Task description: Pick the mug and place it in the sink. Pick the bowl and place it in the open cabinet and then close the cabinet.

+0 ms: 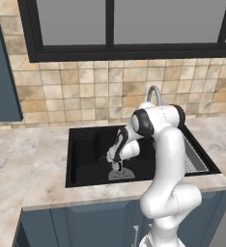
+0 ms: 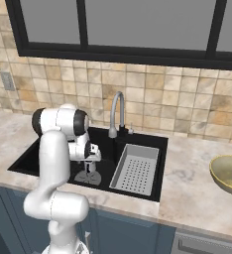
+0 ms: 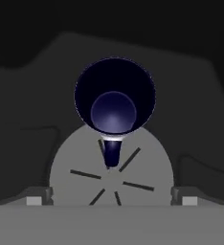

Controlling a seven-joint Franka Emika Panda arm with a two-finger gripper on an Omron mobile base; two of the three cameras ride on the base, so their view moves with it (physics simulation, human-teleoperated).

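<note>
Mug, a dark navy cup with a glossy rounded inside and a small handle, stands upright on the floor of the black rectangular recessed sink, seen from straight above in the hand view. Its handle reaches over the round grey drain, which has thin dark slots. The mug lies beyond the two small dark fingertips of the gripper, which stand wide apart at either side of the drain and touch nothing. In the base views the white arm bends down into the basin, with the gripper hanging just above the drain. A curved silver faucet rises at the back rim of the sink, and a pale grey perforated tray sits in the basin's right part. On the marbled beige worktop, well apart to the right of the sink, rests the wide olive-tan bowl with its glossy yellowish inside.
</note>
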